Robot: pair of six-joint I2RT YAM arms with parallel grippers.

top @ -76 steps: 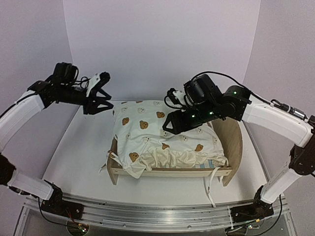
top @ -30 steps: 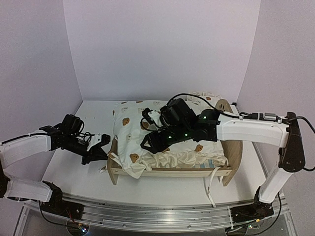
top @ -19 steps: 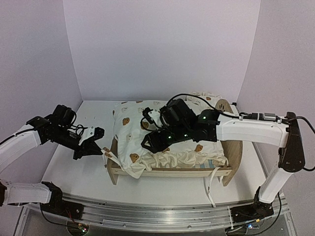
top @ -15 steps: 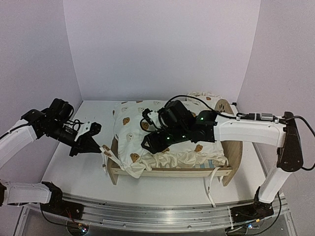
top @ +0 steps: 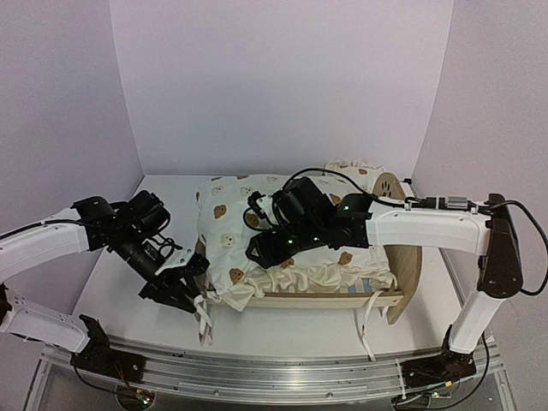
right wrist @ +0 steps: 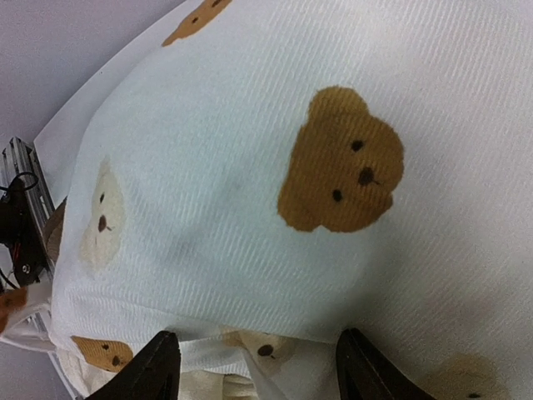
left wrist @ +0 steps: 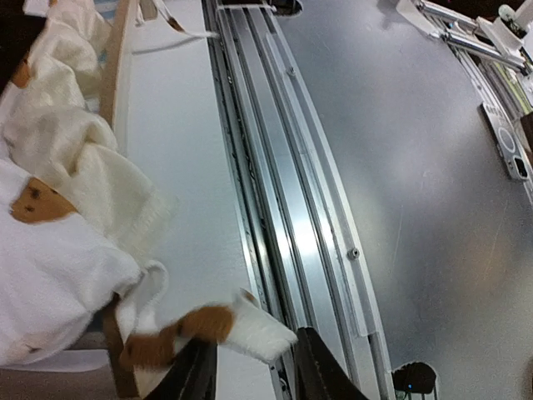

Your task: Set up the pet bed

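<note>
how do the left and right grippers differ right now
The left gripper sits low at the near left corner of the pet bed, fingers narrowed on a white tie at a corner of the cushion. The right gripper is over the cushion's middle, fingers spread wide, gripping nothing. Both work on the same cushion.

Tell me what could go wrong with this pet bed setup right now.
1. The left tool is at the overhanging front corner of the cushion; a pull could drag the cushion off the bed frame.
2. A loose white tie hangs between that tool's fingers and might snag.
3. The right tool, open on the cushion, could bunch the fabric if it pushes.
</note>
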